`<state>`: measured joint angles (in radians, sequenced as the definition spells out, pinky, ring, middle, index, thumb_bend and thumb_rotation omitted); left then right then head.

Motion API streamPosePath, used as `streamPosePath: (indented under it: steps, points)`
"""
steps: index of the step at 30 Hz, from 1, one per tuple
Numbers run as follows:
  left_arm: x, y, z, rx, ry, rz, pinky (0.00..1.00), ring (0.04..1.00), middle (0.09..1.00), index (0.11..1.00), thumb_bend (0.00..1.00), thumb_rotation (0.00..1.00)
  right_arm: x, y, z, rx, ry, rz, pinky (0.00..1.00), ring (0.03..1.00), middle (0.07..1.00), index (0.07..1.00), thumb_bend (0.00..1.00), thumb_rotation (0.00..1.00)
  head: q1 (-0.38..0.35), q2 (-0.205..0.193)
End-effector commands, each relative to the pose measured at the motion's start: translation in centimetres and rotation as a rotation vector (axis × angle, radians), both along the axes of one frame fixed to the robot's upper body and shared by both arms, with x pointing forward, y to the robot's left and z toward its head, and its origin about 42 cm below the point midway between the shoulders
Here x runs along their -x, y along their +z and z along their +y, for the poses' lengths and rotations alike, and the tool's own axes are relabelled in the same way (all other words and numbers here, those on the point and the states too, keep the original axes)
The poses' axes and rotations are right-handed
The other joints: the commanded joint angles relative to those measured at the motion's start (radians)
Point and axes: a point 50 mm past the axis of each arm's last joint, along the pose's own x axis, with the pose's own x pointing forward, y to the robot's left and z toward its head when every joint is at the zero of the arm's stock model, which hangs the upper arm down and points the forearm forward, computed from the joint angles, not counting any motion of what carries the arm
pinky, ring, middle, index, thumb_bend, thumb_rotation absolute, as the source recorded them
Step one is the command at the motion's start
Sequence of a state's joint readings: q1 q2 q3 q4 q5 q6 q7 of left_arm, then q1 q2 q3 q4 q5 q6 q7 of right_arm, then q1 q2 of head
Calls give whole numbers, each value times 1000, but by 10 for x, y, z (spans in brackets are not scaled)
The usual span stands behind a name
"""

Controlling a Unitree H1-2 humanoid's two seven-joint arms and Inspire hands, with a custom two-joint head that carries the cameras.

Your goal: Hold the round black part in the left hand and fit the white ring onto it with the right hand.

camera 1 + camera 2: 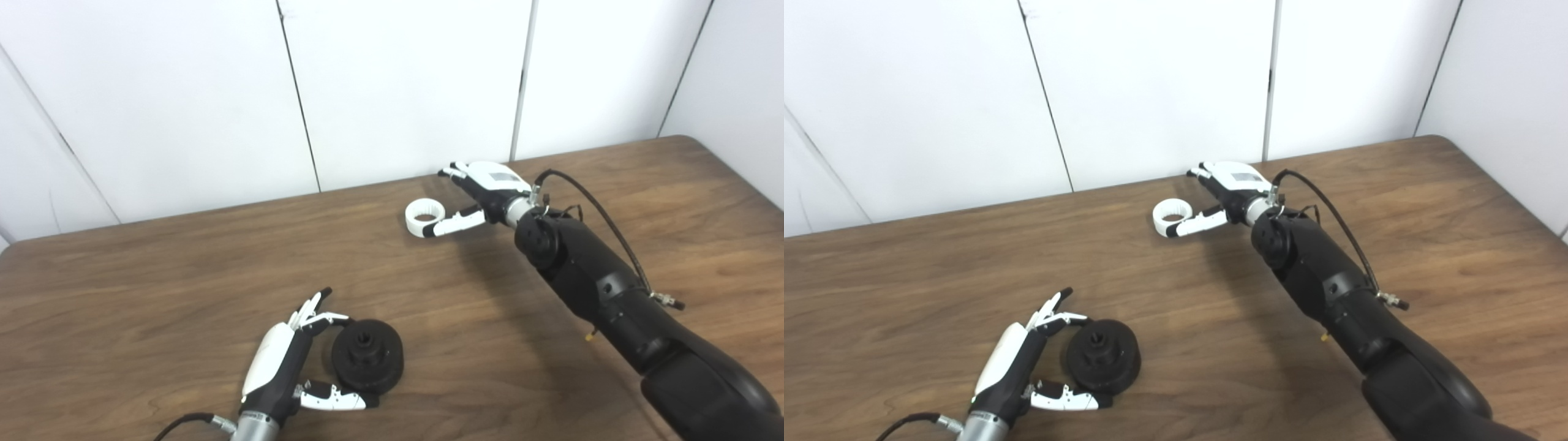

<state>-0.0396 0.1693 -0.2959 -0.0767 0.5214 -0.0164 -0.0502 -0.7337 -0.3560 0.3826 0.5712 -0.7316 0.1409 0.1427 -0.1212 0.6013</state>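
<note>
The round black part (pixel 368 356) lies flat on the wooden table (pixel 153 288) near the front, a socket in its raised middle. My left hand (pixel 288 361) is open around its left side, fingers curving over the far edge and thumb along the near edge; contact is unclear. The white ring (pixel 424 217) lies flat on the table far back at centre. My right hand (pixel 481 193) is open just right of the ring, thumb reaching to the ring's near side, fingers apart behind it.
White wall panels (pixel 398 86) stand right behind the table's far edge, close to the right hand. The black right arm (pixel 588 275) crosses the right half of the table with a cable looped over it.
</note>
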Motion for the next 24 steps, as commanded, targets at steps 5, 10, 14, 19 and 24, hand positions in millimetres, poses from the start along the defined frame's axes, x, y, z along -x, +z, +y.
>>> streamPosePath:
  steps: [5,10,14,19,24]
  points:
    - [-1,-3,-1,-22,-7,11,1000,1000,1000,605,935,227,-14,23,20,-5,46,-56,1000,1000,1000,954,1000,804,6,2]
    - [-1,-2,0,-23,-2,10,1000,1000,1000,603,941,230,-16,15,27,-8,53,-16,1000,1000,1000,954,1000,774,18,5]
    - [-1,0,0,-21,1,8,1000,1000,1000,603,939,231,-17,10,32,-15,60,-7,1000,1000,1000,932,1000,744,22,7]
    - [0,1,1,-20,2,1,1000,1000,1000,602,939,223,-17,4,41,-54,57,-53,1000,1000,1000,861,1000,660,27,11]
    - [1,1,2,-21,4,7,1000,1000,1000,603,938,225,-16,0,46,-91,42,-121,1000,1000,1000,797,958,571,27,14]
